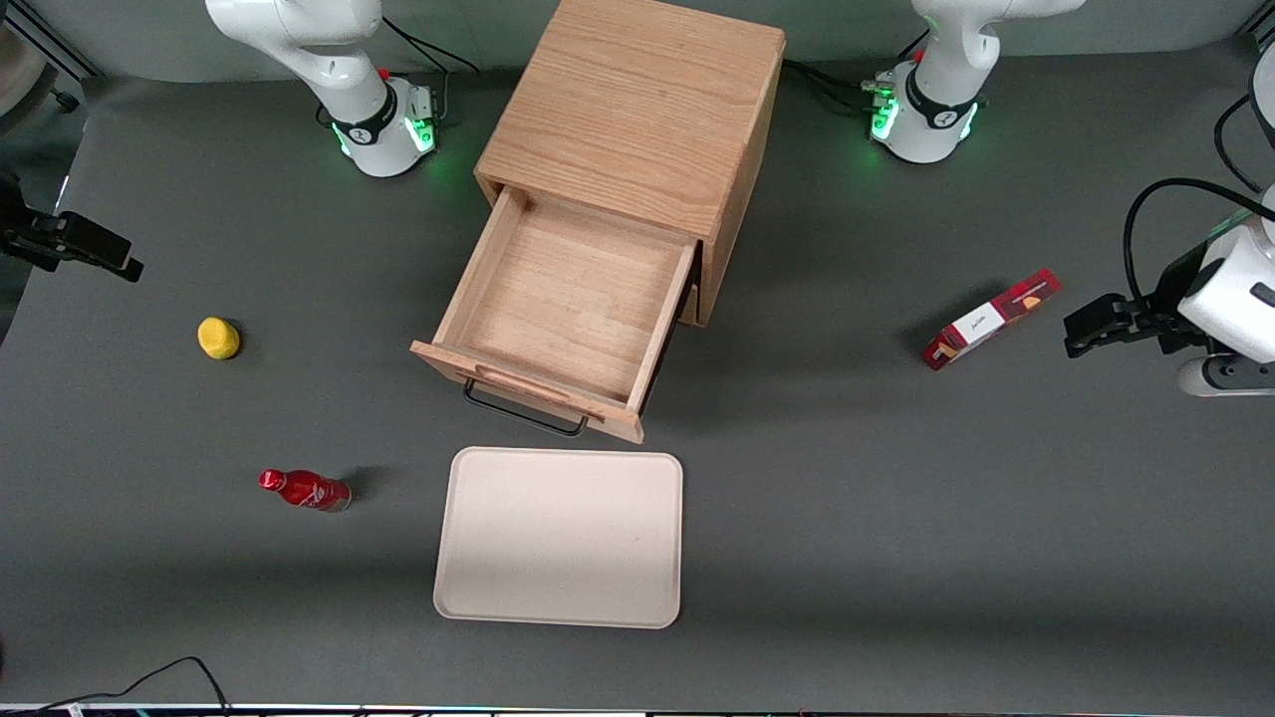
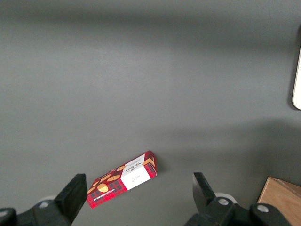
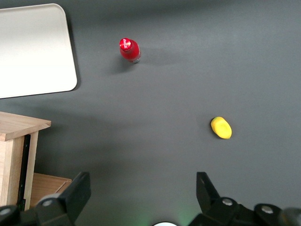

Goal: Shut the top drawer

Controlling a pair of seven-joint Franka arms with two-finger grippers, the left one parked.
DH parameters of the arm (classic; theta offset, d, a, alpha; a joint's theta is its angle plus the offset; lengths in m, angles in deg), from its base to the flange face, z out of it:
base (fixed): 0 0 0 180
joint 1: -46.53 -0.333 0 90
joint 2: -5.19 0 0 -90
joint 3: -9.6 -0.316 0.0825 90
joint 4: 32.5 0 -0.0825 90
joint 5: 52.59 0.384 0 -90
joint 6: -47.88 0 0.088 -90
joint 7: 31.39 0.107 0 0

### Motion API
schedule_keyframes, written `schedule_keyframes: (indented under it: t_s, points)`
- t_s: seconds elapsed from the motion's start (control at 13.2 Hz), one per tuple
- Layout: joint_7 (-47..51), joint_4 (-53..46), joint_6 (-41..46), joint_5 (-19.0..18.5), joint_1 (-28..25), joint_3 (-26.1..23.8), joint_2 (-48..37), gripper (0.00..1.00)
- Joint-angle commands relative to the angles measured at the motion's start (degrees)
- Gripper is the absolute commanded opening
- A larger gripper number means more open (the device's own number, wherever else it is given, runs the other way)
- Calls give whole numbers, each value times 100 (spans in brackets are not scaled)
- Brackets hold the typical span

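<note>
The top drawer (image 1: 568,309) stood pulled far out of the cabinet (image 1: 637,110) at the frame's centre, hiding the lower drawer. The gripper (image 3: 141,200), fingers apart, hovered over bare table (image 1: 896,518), cut off at the front view's left edge, near the lemon (image 1: 218,338).

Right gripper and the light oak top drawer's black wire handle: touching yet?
Apart. The front view shows the right gripper open at the working arm's end of the table, with bare grey mat between it and the top drawer's handle.
</note>
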Motion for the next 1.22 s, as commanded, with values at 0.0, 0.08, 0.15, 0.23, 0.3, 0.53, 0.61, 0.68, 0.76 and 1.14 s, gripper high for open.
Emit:
schedule_keyframes:
  t_s: [0.0,0.08,0.15,0.23,0.3,0.53,0.61,0.68,0.76,1.14]
  points:
    - [-100,-192,126,-45,-21,-4,84,100]
    - [-65,-227,126,-79,-22,-30,92,100]
    - [-108,-236,126,-62,-13,-31,127,100]
    - [-117,-245,126,-36,-4,-22,197,100]
    - [-100,-245,126,-45,-21,-31,198,100]
    - [-109,-245,143,-36,-30,-30,93,100]
    - [-109,-245,143,-45,-39,-83,40,100]
    - [-109,-254,152,-79,-100,-118,-4,100]
    - [-161,-289,178,-54,-109,-101,-4,100]
    - [-742,-614,178,-45,-118,-83,171,100]
